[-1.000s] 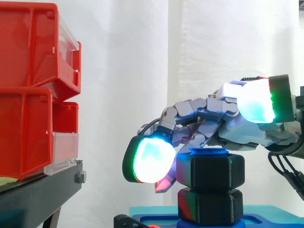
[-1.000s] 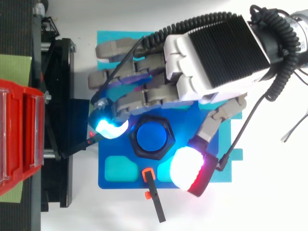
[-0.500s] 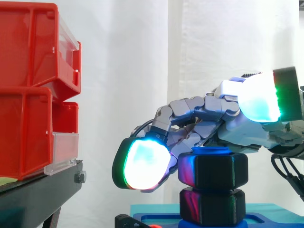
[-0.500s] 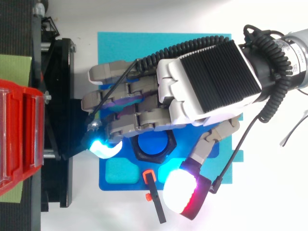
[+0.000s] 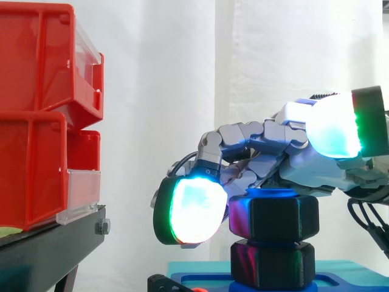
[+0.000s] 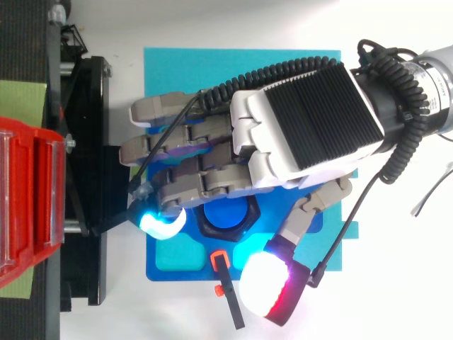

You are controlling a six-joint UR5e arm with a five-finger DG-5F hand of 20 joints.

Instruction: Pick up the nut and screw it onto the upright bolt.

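Observation:
A black hex nut sits on the blue upright bolt, above a second black nut on the same bolt. The bolt stands on a blue base. My hand reaches in from the right and arches over the top nut. Its fingers bend down past the nut's left side, with one glowing fingertip hanging close beside it at nut height. The thumb pad is raised above the nut and stands apart from it, nearer the camera. Nothing is pinched.
Stacked red bins stand on a black stand to the left, close to the fingertips. A cyan mat lies under the blue base. A small black and orange tool lies at the base's near edge.
My hand has slid further over the nut, toward the base's near edge. In the last half second the glowing fingertip drew back toward the nut's left side. The nut has not visibly moved.

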